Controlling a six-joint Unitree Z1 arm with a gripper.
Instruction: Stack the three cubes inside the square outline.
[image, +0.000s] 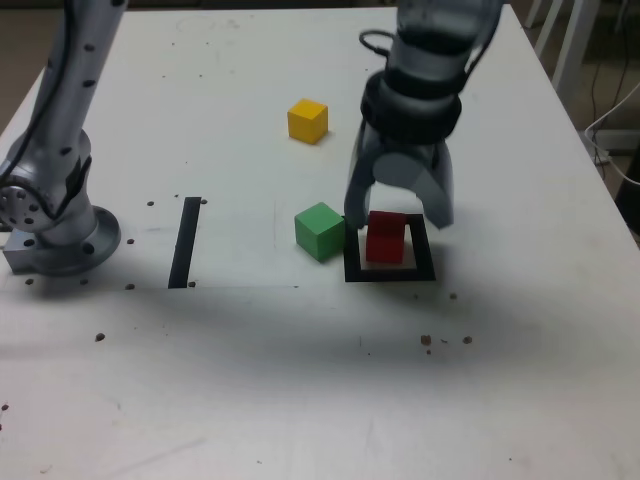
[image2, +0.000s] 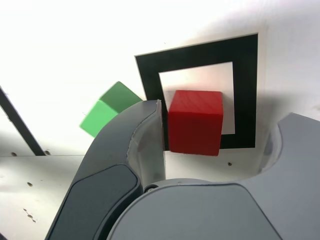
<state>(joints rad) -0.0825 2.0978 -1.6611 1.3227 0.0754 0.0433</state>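
Gripper (image: 398, 215) hangs over the table, fingers pointing down & spread apart, clamped on nothing. Red cube (image: 386, 237) sits between the fingers, inside the square outline (image: 391, 272), on its white centre. In the wrist view one finger (image2: 145, 135) is just beside the red cube (image2: 195, 122), looks like touching or nearly, can't tell; other finger is well off it w/ a clear gap.

Green cube (image: 320, 231) is just outside the fingers, next to the outline's edge, turned at an angle. Yellow cube (image: 308, 120) is further off, beyond the gripper, alone.

Surface: white table (image: 300, 380), w/ small dark specks & screw holes. Black strip (image: 185, 241) lies well away from the gripper, past the green cube, near the arm's round base (image: 65, 245). Arm rises from the base, goes out of shot & comes down steeply to the wrist. Room: white chair or table legs & cables behind the table's far corner.
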